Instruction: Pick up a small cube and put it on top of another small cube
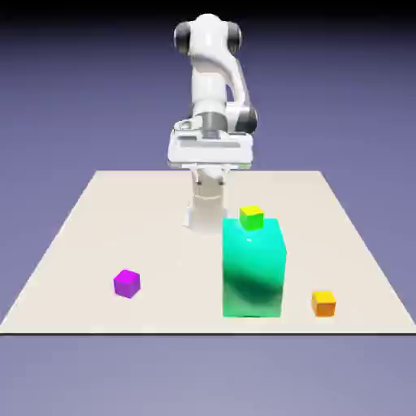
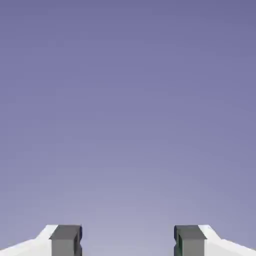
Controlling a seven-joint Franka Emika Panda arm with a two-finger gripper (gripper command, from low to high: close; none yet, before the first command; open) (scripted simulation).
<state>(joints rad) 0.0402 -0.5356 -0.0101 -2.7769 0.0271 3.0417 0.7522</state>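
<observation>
On a pale beige surface (image 1: 73,236), a purple cube (image 1: 127,283) is sitting alone toward the exterior view's left, near the front edge and well apart from everything else. Toward the middle, a white robot arm (image 1: 213,73) is rising well in from the far edge, its hand held high above the surface and touching nothing. Just right of centre, a big teal-green block (image 1: 253,268) is standing upright, with a small yellow-green cube (image 1: 252,217) showing at the block's top rear edge; whether it is resting on the block or sitting behind it cannot be told. Farther toward the exterior view's right, the small orange cube (image 1: 323,303) with its yellower top is lying near the front edge, close beside the block but not touching it. In the hand view, the claw (image 2: 127,241) is gaping wide, its two grey fingertips (image 2: 65,240) standing far apart with only blue-violet backdrop between them.
</observation>
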